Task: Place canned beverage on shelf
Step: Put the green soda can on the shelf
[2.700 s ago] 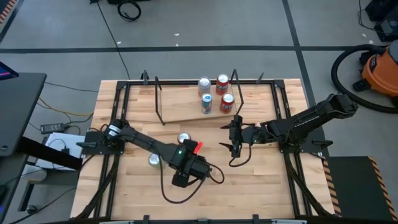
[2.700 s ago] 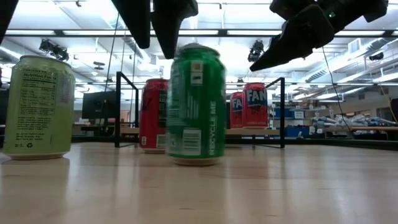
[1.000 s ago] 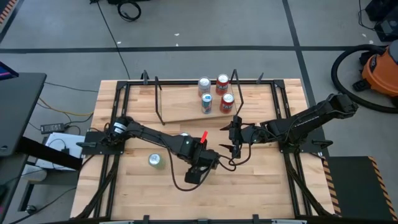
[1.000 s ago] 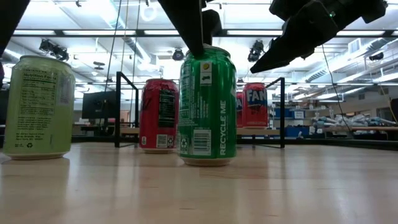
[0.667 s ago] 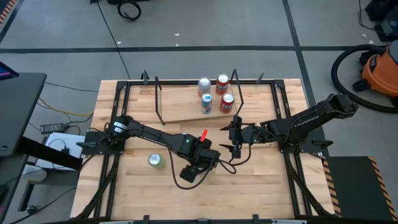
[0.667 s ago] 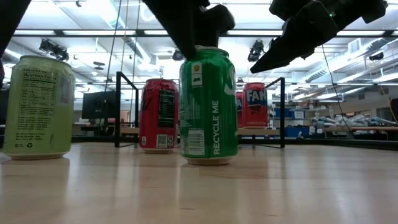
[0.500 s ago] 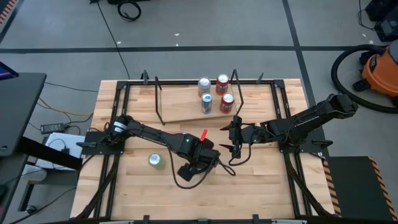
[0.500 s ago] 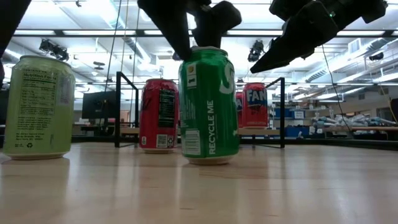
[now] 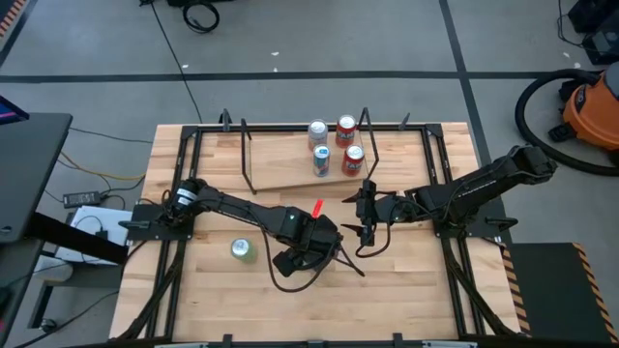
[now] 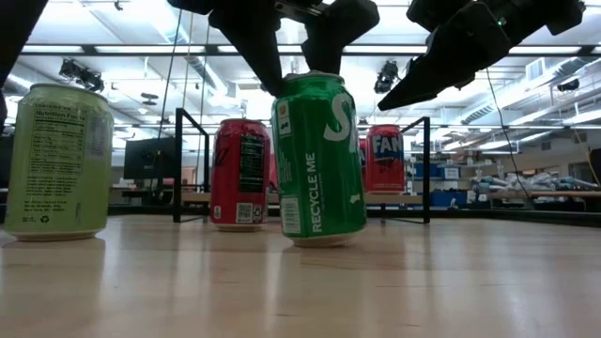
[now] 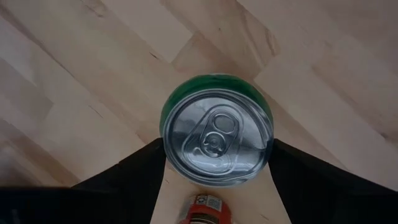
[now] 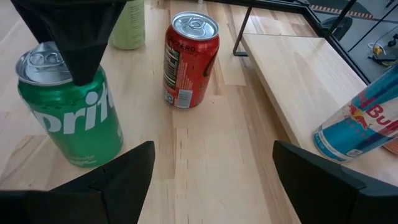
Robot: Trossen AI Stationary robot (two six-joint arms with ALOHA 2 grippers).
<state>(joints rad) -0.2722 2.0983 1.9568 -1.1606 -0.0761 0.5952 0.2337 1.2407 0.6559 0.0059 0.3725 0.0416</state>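
A green Sprite can (image 10: 319, 160) stands near the table's middle, hidden under my left gripper (image 9: 311, 244) in the high view. My left gripper is shut on its top. The can also shows in the left wrist view (image 11: 216, 137) and the right wrist view (image 12: 68, 112). My right gripper (image 9: 367, 232) hovers open and empty just right of it. The shelf (image 9: 290, 174) is a pale board with black rod uprights at the far side; several cans stand at its right end. My left gripper pinches the Sprite can by its upper rim (image 11: 166, 146) between its two fingers, one on each side of the lid. The fingers come from above, pointing down. The can leans slightly, with its base (image 10: 321, 240) at the tabletop; whether the base is lifted clear I cannot tell.
A red can (image 12: 189, 59) stands upright between the Sprite can and the shelf. A pale green can (image 9: 241, 249) stands left of my left gripper. A blue Red Bull can (image 12: 360, 124) and red Fanta cans (image 10: 385, 160) stand on the shelf. Black frame rails run along the table's sides.
My left gripper has turned about its wrist and closed on the Sprite can. The can has turned about its upright axis, bringing the logo into the low view. It has shifted slightly toward the table's right edge and now leans a little.
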